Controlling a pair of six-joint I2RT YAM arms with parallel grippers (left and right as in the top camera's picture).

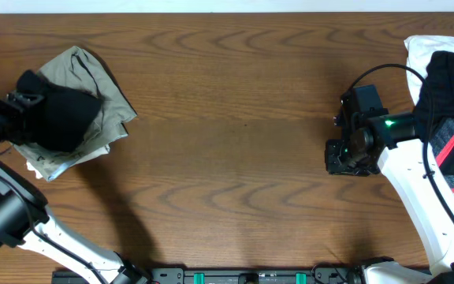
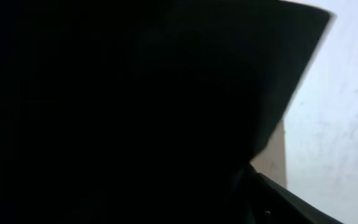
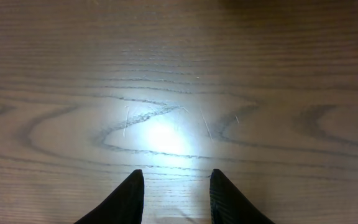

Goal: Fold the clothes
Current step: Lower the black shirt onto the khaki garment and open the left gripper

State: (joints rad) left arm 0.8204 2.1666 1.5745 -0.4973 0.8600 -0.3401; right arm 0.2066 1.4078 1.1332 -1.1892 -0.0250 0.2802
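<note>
One garment atop stack left, heap far right

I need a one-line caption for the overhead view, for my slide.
The left gripper at a black garment atop an olive garment; right gripper open above the wooden table.

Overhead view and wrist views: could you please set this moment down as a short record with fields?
left pile: black garment lying on an olive garment, on the left of the table
left gripper: at the black garment's edge; grip hidden, its wrist view blocked by dark cloth
right gripper: open, empty, above bare table
right side: heap of clothes, white, black and red, at the table's right edge
</note>
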